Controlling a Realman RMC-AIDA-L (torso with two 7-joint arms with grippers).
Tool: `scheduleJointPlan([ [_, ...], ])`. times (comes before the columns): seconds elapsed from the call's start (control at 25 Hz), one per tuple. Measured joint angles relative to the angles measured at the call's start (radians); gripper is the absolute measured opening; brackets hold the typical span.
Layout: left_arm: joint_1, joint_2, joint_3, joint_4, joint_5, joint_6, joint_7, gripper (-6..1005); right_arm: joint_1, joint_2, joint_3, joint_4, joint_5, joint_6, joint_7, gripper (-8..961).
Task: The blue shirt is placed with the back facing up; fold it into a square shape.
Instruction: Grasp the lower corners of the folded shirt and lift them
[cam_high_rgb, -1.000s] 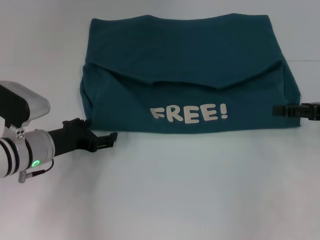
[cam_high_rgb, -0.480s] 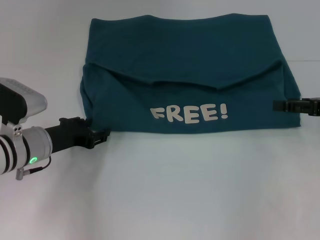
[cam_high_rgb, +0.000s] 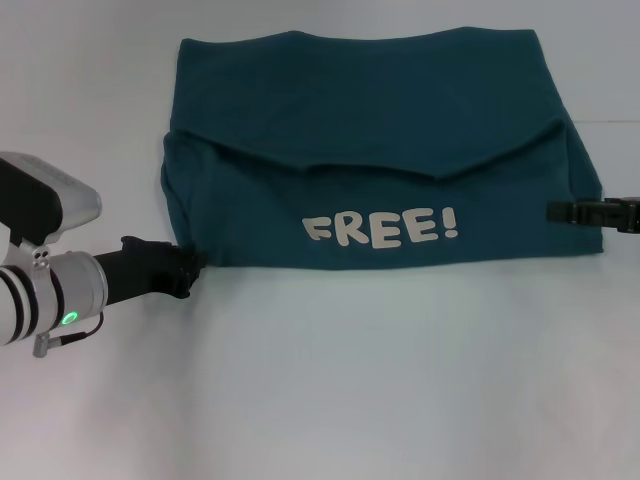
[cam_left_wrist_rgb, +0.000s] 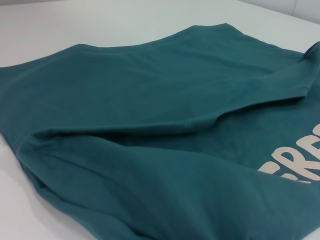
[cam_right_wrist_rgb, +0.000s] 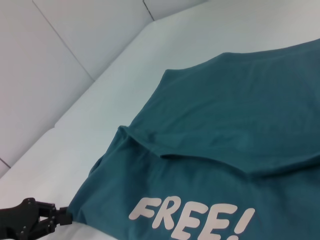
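One big white table (cam_high_rgb: 330, 380) fills the head view, and the blue shirt (cam_high_rgb: 380, 120) lies on the far half of it. The shirt is partly folded, so it looks like a wide block. Its far part is folded down over the near part, and the near part shows the cream word "FREE!" (cam_high_rgb: 381, 227) close to the near edge. The edge of the folded-down part runs across the middle of the shirt in a wavy line, with plain blue cloth behind it. The left arm (cam_high_rgb: 45, 285) comes in low from the left side, with a small green light on its silver part. The left gripper (cam_high_rgb: 192, 266) is at the shirt's near left corner and touches the cloth there. It cannot be told if its tips are wide or closed. The left wrist view shows blue cloth (cam_left_wrist_rgb: 150, 125) very close, with soft folds and a bit of the cream letters at one side. The right gripper (cam_high_rgb: 562, 211) is at the right edge of the shirt, just at the near right corner. Its black tips are wide apart, but it cannot be told if they pinch the cloth.
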Motion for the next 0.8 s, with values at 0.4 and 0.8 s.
scheduleJointPlan([
  [0.4,-0.008,0.002,0.005,0.001,0.002,-0.004,-0.001,36,-0.003,0.002,0.008,0.0,0.0,-0.014,-0.003,765],
  [0.8,0.02,0.002,-0.002,0.081,0.059,0.044,-0.064,3,0.003,-0.015,-0.001,-0.002,-0.082,0.024,0.112,762],
])
